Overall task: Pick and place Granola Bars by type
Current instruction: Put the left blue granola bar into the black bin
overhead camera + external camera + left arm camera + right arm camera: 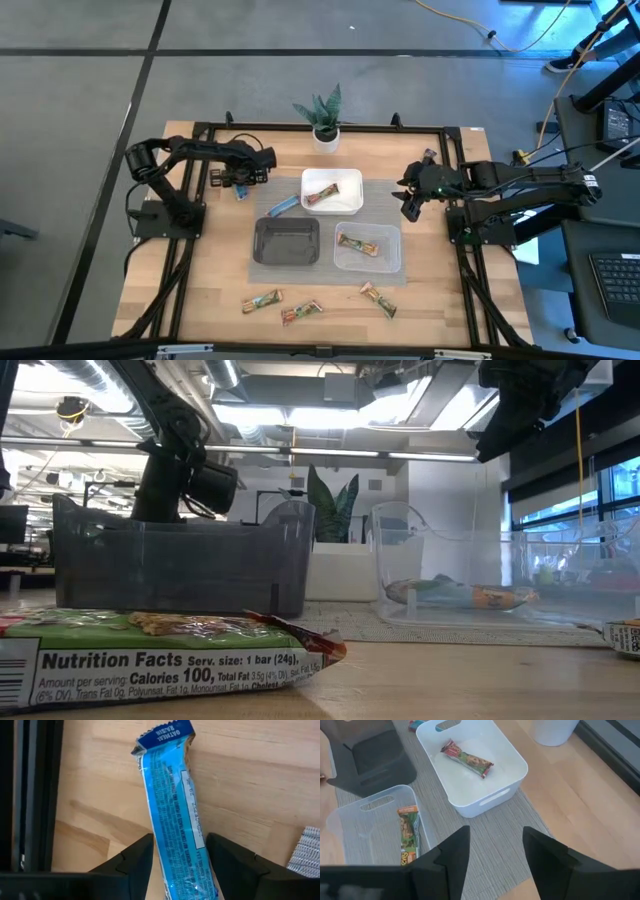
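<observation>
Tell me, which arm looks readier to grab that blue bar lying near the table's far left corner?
The left. Its gripper sits directly over the blue bar, open fingers on either side of the wrapper. The right gripper is open too, but waits across the table beside the white tray.

I see three trays on a mat (385, 215) mid-table, one bar (322, 195) in the rear tray (352, 180), another bar (357, 243) in the right tray (392, 262), three bars along the front edge.
</observation>
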Controlling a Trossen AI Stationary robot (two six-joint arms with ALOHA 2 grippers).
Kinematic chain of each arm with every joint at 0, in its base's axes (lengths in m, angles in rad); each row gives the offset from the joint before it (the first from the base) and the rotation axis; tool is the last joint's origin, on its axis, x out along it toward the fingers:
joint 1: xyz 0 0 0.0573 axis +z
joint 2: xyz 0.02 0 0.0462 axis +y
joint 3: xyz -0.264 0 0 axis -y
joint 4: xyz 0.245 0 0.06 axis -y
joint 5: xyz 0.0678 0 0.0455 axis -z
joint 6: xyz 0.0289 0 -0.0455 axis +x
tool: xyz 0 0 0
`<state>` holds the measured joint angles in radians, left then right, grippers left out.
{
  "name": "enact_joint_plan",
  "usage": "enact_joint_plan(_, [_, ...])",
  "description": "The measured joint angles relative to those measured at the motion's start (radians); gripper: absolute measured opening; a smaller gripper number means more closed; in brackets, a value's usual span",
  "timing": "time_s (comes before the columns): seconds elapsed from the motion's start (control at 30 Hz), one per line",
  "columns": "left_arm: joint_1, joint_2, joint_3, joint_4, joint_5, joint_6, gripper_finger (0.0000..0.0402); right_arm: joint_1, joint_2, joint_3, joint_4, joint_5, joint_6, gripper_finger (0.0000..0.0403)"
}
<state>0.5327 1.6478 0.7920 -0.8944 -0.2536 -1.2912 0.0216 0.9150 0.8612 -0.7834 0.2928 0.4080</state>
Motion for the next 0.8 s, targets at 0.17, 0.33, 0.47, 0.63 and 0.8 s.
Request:
enact_joint_plan(0.17, [0.0,0.001,-0.002,0.02,0.019,-0.005,0.0148,0.0,0.0,0.0,0.0,-0.004,0.001,0.0186])
enact_joint_plan(0.33, [-0.028,0.001,-0.004,0.037,0.013,-0.004,0.0118,0.0,0.0,0.0,-0.001,-0.028,-0.018,0.0186])
enact_joint_plan(0.47, [-0.064,0.002,-0.004,0.045,-0.015,0.036,0.0108,0.0,0.0,0.0,-0.005,-0.028,-0.024,0.0186])
enact_joint_plan(0.63, [-0.091,0.003,-0.004,0.05,-0.063,0.085,0.011,0.0,0.0,0.0,-0.005,-0.028,-0.028,0.0186])
enact_joint_plan(0.8, [-0.096,0.003,-0.004,0.05,-0.07,0.084,0.0104,0.0,0.0,0.0,-0.004,-0.027,-0.028,0.0186])
